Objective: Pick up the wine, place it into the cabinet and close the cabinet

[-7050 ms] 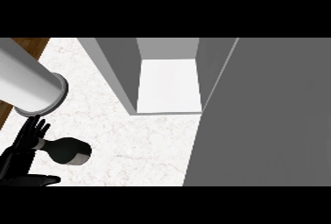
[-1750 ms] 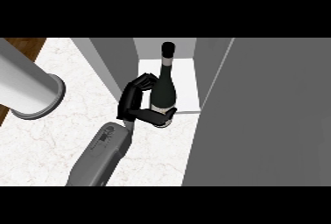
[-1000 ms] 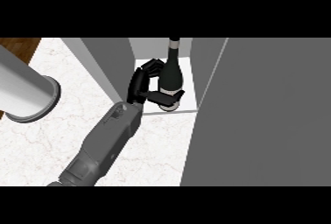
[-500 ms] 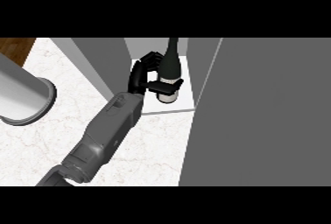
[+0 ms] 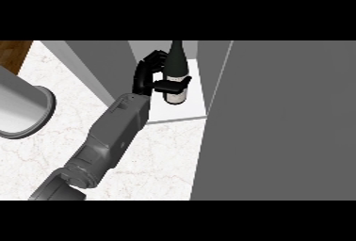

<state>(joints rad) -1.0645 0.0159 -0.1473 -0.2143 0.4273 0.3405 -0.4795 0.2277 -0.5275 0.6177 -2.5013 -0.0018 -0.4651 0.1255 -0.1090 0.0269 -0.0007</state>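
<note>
A grey forearm is extended from 7 o'clock across the white marbled counter (image 5: 167,155). At 12 o'clock the black left hand (image 5: 149,77) is curled round the dark glass wine bottle (image 5: 175,75), held upright inside the open grey cabinet (image 5: 182,110), beside its grey door (image 5: 285,117) at 3 o'clock.
</note>
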